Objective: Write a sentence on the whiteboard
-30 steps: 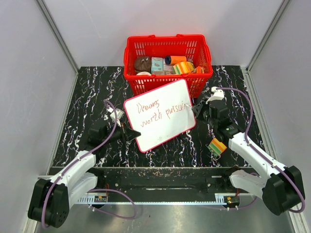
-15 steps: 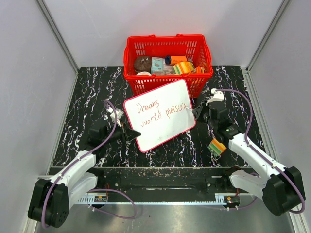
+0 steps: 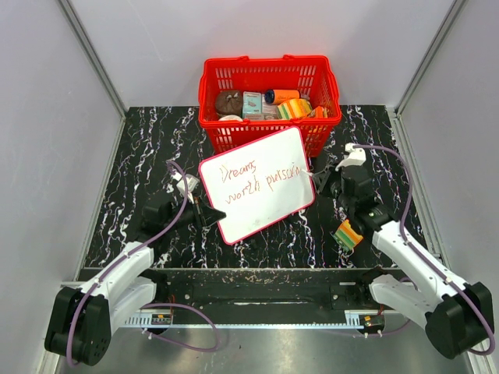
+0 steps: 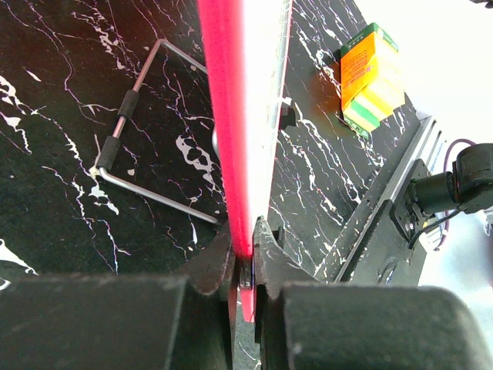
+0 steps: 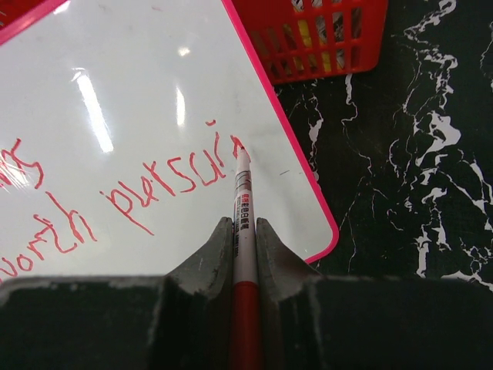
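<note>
The whiteboard (image 3: 261,214), white with a red-pink rim, stands tilted in front of the basket. The red sentence (image 3: 257,179) reads roughly "Dreams worth pursui" in two lines. My left gripper (image 3: 207,212) is shut on the board's lower left rim. In the left wrist view the rim (image 4: 231,116) runs edge-on between the jaws of the left gripper (image 4: 245,258). My right gripper (image 5: 245,227) is shut on a red-and-white marker (image 5: 243,193). The marker's tip is just off the whiteboard (image 5: 139,77) at the end of the sentence's second line (image 5: 162,181), near the right rim. The right gripper (image 3: 320,181) is just right of the board.
A red basket (image 3: 269,78) with several items stands behind the board. An orange-and-green box (image 3: 349,234) lies on the black marbled table by the right arm, and it also shows in the left wrist view (image 4: 370,73). A wire stand (image 4: 127,154) lies under the board.
My right arm has shifted slightly right with the marker, and the second line has gained a stroke at its end. The left gripper and the board have not moved.
</note>
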